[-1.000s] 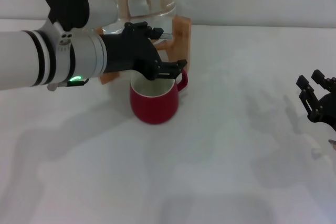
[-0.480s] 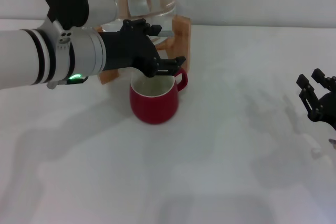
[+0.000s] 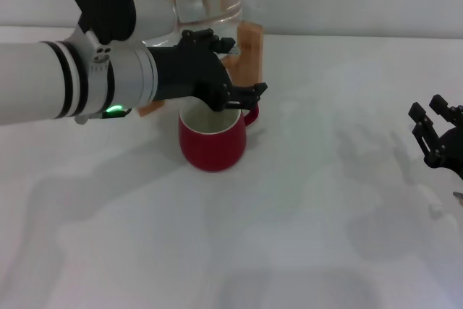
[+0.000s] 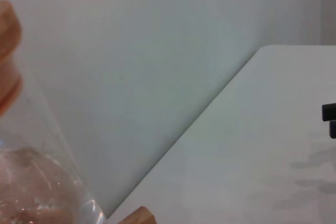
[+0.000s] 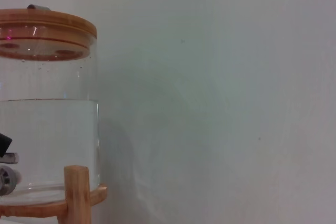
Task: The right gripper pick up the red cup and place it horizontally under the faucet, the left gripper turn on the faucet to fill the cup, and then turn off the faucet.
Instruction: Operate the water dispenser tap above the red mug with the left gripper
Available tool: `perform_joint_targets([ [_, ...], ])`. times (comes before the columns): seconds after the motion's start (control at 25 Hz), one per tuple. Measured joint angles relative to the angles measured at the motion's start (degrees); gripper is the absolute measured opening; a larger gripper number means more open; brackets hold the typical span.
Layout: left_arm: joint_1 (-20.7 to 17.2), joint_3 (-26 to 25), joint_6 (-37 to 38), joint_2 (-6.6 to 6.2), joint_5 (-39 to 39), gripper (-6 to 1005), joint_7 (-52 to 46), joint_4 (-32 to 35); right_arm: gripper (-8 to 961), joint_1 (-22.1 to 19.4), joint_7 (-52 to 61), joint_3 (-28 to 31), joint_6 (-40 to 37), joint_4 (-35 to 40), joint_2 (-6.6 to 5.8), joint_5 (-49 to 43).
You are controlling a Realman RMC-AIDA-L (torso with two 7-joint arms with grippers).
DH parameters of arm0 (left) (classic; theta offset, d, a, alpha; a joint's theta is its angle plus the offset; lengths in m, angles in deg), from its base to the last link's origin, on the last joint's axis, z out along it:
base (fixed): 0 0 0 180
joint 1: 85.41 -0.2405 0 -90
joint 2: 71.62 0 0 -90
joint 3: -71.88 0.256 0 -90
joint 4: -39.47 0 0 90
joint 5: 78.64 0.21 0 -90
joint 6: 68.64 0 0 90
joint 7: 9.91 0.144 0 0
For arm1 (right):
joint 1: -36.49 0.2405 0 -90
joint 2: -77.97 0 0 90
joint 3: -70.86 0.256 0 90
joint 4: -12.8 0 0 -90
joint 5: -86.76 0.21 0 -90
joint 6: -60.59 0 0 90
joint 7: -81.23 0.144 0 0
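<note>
Reaching over the cup (image 3: 212,139), the left gripper (image 3: 235,95) sits at the faucet, which its black fingers hide; whether they pinch the lever I cannot tell. Judged best: swing the lever gently, keeping the cup (upright below, before the jug (image 5: 44,114)) undisturbed. The right gripper (image 3: 436,137) idles far right, fingers apart.

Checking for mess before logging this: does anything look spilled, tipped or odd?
Nothing stands out. The rounded dark red ceramic mug stands upright on the dry-looking white table, below the black left gripper. The black right gripper sits far off.
</note>
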Motion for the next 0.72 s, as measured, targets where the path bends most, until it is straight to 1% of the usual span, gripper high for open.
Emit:
perform_joint_targets([
  [0.36,0.1,0.3,-0.5,-0.08,-0.1,877,0.0,-0.5,333,0.0,0.0,0.0,0.0,0.0,0.00,0.0],
  [0.72,1.7,-0.1,-0.7,-0.08,-0.1,877,0.5,-2.7,333,-0.1,0.0,0.0,-0.2,-0.1,0.00,0.0],
])
